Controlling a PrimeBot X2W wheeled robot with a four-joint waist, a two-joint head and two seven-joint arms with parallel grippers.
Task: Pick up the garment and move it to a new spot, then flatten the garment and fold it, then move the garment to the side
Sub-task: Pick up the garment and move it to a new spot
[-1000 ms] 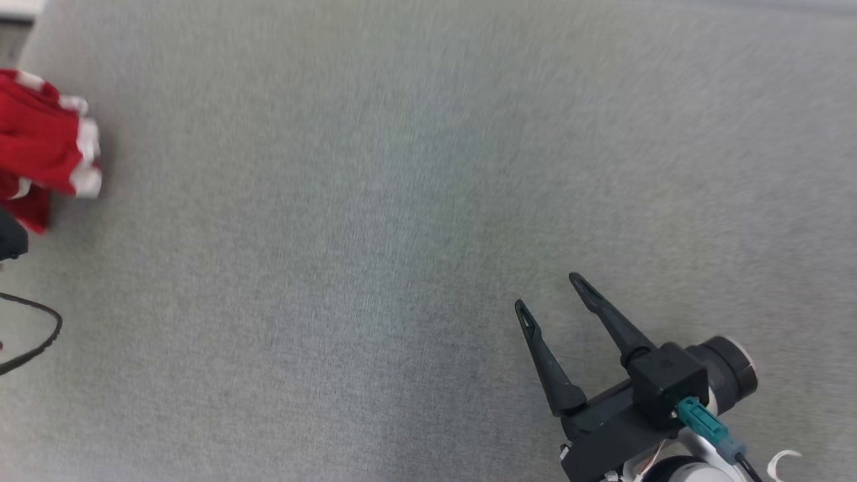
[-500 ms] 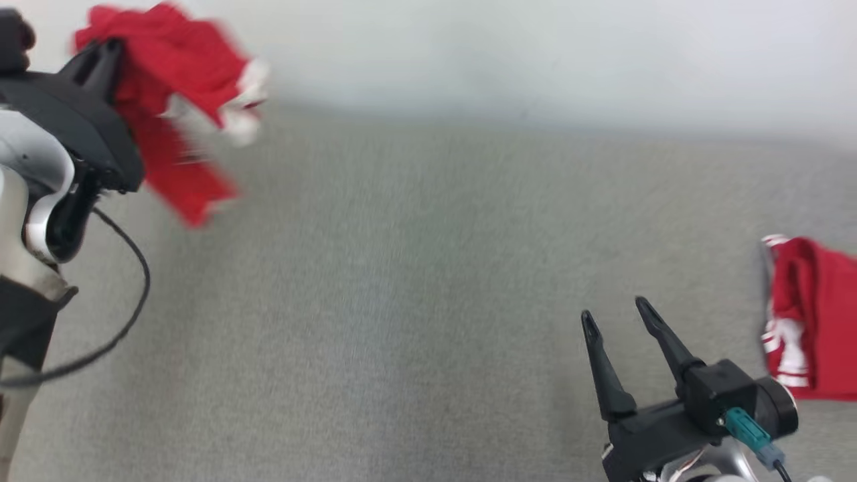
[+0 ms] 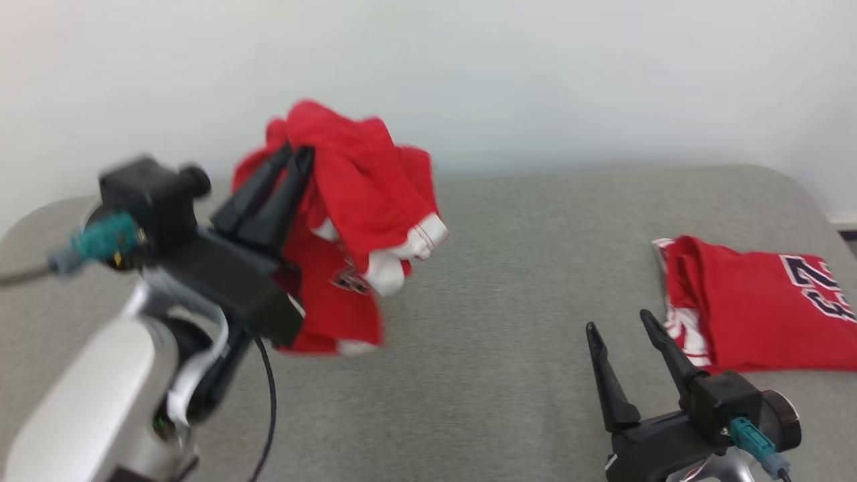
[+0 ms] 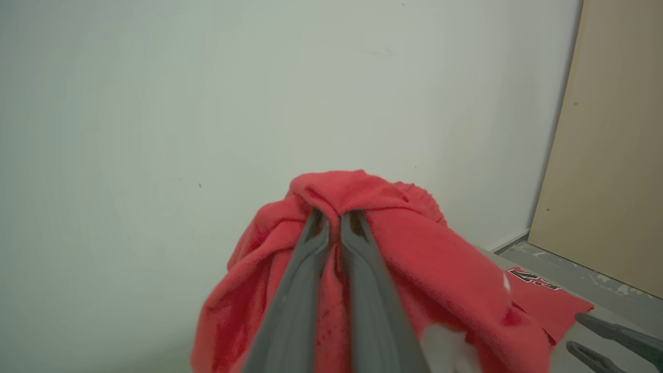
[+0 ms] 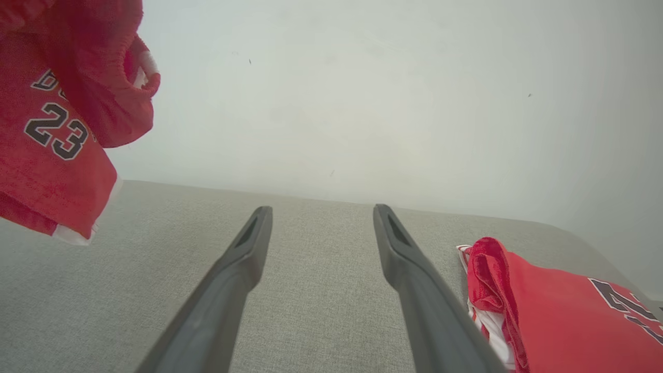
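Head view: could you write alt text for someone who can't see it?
A robot's left arm holds a crumpled red garment up above a grey padded surface, its jaws shut on the cloth. A second red garment with dark numbers lies at the right, near the right arm, whose jaws are open and empty.

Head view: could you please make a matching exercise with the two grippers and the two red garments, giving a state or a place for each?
Things:
1. left gripper
2. right gripper
3. red garment by the left gripper
4. red garment by the right gripper

States and places:
A. lies on the grey padded surface, at the right side
B. shut on red cloth
C. open, holds nothing
D. hangs in the air, off the surface

Pairs: 1-B, 2-C, 3-D, 4-A.
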